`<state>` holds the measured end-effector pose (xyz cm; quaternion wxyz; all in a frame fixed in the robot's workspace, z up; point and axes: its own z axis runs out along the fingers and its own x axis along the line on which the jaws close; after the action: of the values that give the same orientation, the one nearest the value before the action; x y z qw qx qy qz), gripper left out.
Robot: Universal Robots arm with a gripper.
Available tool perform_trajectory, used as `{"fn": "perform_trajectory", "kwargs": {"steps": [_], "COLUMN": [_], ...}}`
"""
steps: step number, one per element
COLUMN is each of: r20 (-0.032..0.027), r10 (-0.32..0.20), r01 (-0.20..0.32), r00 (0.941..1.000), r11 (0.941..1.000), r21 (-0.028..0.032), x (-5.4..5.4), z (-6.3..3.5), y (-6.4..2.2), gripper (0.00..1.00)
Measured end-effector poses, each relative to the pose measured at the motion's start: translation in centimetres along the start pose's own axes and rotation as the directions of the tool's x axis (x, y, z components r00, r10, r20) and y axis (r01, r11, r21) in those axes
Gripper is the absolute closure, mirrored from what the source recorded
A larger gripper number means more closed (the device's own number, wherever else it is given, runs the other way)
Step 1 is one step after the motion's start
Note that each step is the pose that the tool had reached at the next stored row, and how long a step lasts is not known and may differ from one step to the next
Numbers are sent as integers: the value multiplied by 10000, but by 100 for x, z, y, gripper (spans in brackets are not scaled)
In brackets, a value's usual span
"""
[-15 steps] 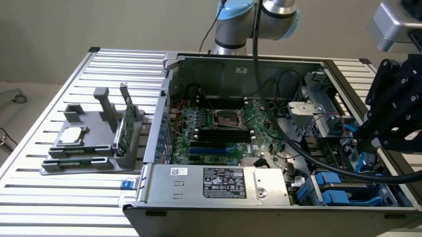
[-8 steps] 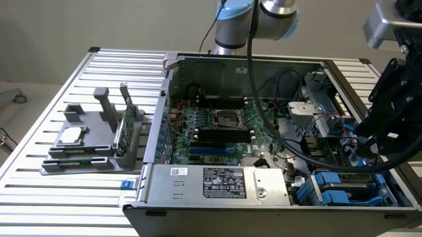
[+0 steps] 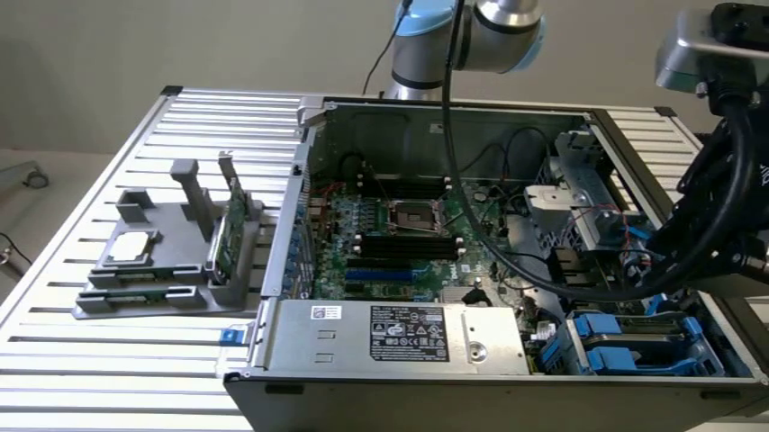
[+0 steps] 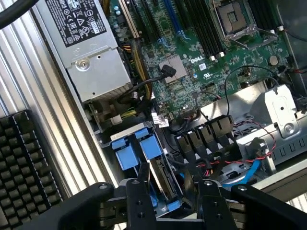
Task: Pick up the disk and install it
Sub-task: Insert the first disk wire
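The disk [image 4: 160, 178], silver-grey in a bright blue carrier [image 4: 136, 149], stands on edge in the drive bay at the front corner of the open computer case. My gripper [image 4: 175, 194] hovers just above it, open. One black finger [image 4: 144, 184] is next to the disk's top edge and the other finger [image 4: 207, 196] stands apart over the black cables. In the exterior view the blue carriers [image 3: 631, 346] sit in the bay at the case's front, on the exterior view's right, below the black wrist and cable bundle [image 3: 721, 207].
The case holds a motherboard [image 3: 397, 229], a silver power supply [image 3: 391, 335] and a metal cage with red wires [image 4: 276, 120]. A grey fixture [image 3: 168, 270] with a small chip and a green card stands on the slatted table [image 3: 108, 369]. A black ribbed block [image 4: 24, 167] lies outside the case.
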<state>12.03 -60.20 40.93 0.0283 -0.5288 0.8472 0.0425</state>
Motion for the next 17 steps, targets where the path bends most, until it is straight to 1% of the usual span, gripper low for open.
{"fn": "perform_trajectory", "kwargs": {"steps": [2,5,9,11,13,15,17], "r20": [21,56,104,130,155,182,210], "r10": [352,889,1613,1965,2314,2665,3018], "r01": [-352,-889,-1614,-1967,-2316,-2669,-3023], "r00": [9994,9960,9869,9804,9727,9637,9531], "r11": [9994,9960,9868,9803,9726,9635,9529], "r21": [30,74,131,158,185,211,237], "x": [1,4,7,9,10,12,13], "z": [17,43,76,93,109,126,142], "y": [-1,-2,-3,-4,-5,-5,-6], "gripper": [57,57,57,57,57,57,57]}}
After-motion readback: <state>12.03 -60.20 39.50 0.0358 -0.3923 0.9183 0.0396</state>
